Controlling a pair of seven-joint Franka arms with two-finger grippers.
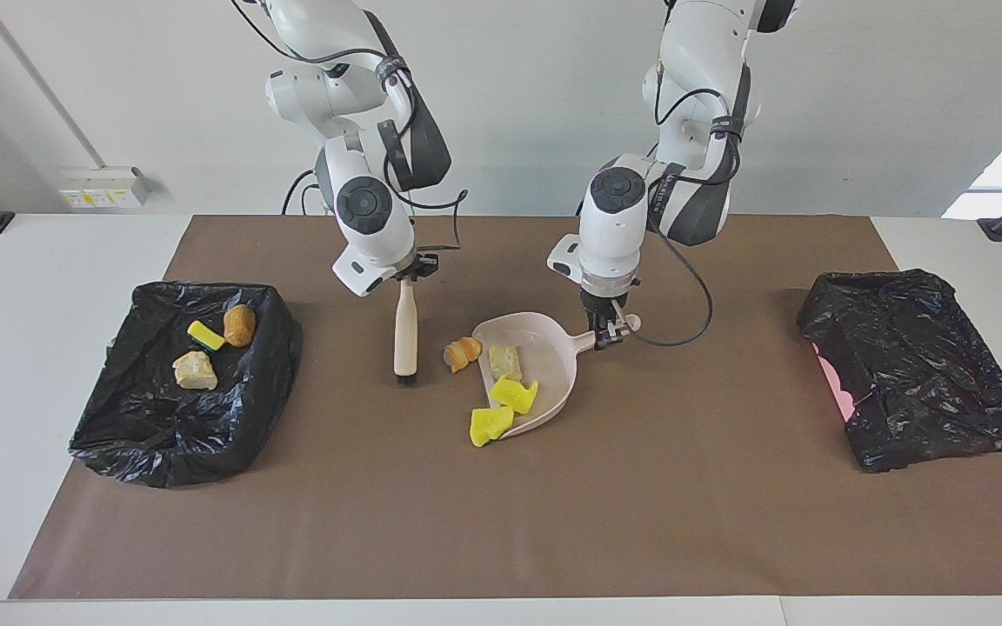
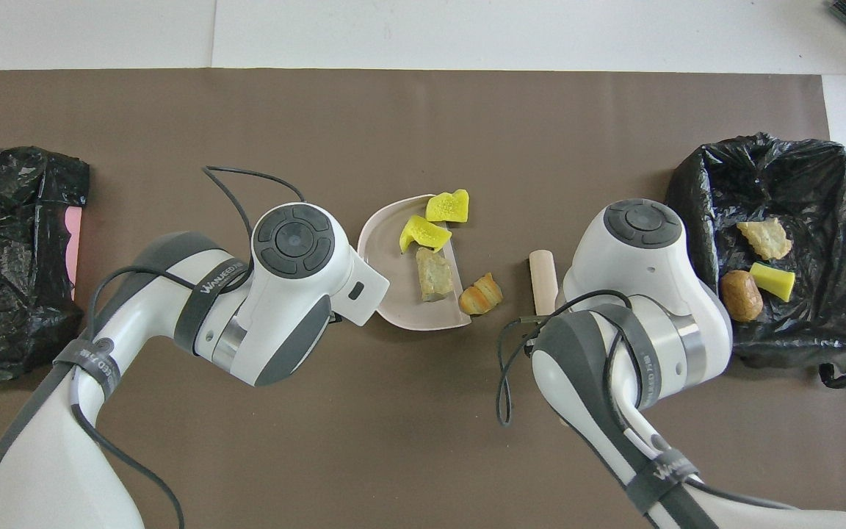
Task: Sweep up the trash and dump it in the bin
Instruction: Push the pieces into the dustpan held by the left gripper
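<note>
Trash lies in two places: a tan lump and a yellow sponge chunk in the pale pink dustpan, another yellow chunk at its open lip, and an orange-brown lump just outside its rim, between the pan and the brush. The left gripper is clamped on the dustpan's handle. The right gripper is closed on the brush's handle top, bristles down at the mat. Three more scraps sit in the black-lined bin at the right arm's end; a second black bag lies at the left arm's end.
</note>
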